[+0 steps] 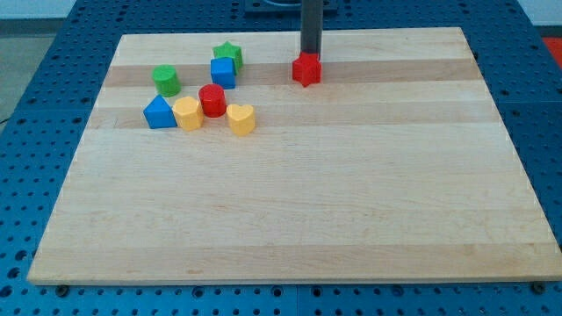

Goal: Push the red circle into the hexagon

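Note:
The red circle (212, 100) stands at the view's upper left in a cluster of blocks. The yellow hexagon (187, 113) touches it on its left. My tip (309, 54) is at the view's top centre, right behind a red star-shaped block (306, 68), far to the right of the red circle.
A blue block with a peaked top (160, 113) sits left of the hexagon. A yellow heart (241, 118) lies right of the red circle. A blue cube (223, 72), a green star (228, 56) and a green cylinder (166, 80) stand behind them. The wooden board (290, 219) lies on a blue perforated table.

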Motion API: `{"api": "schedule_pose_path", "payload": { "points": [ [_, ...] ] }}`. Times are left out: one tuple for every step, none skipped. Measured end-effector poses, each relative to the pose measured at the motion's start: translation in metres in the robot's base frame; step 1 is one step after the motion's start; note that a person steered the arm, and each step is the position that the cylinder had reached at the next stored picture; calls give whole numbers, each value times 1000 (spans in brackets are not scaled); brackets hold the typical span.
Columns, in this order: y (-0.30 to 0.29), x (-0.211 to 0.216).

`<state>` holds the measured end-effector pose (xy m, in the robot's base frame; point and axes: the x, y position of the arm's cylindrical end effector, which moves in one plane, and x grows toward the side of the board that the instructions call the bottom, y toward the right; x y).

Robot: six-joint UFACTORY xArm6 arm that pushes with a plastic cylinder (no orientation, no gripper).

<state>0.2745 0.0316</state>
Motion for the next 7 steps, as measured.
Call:
{"api": "schedule_pose_path", "payload": {
  "points": [
    [-46, 35],
    [-35, 52],
    [-14, 21],
    [-59, 28],
    [-99, 58],
    [-154, 71],
    [-182, 71]
  ]
}}
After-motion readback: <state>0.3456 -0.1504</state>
